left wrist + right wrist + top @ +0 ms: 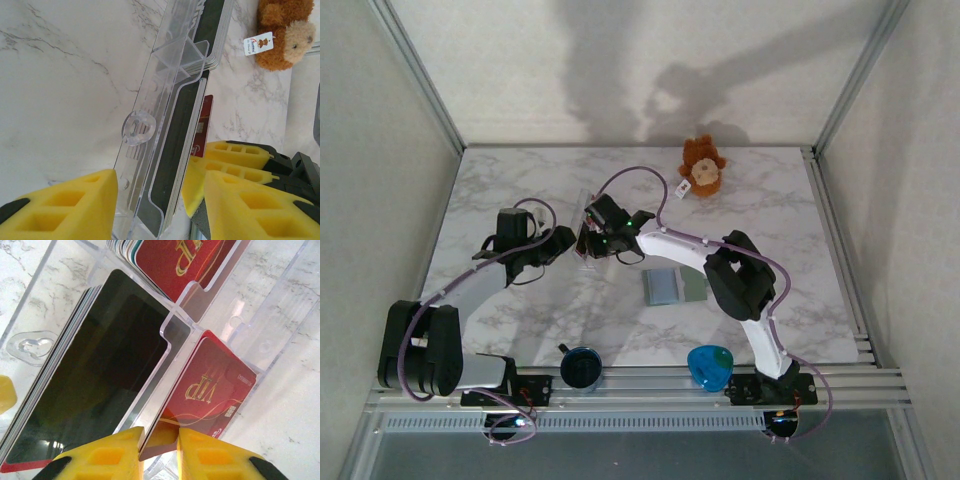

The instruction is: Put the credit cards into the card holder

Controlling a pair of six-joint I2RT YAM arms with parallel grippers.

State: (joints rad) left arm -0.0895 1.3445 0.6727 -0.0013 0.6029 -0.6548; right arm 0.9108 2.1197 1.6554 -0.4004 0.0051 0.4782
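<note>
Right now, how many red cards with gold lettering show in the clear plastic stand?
2: one thin red rectangular card between the right pincer's yellow fingers, another red card fronting the upper stack. More may hide in the stacks.

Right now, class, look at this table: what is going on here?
The right tool is closing around the edge of a red card that stands in a slot of the clear stand. The left tool straddles that stand, one finger on either side; whether it clamps it is unclear. The card holder lies open on the table nearby, with no red showing on it.
</note>
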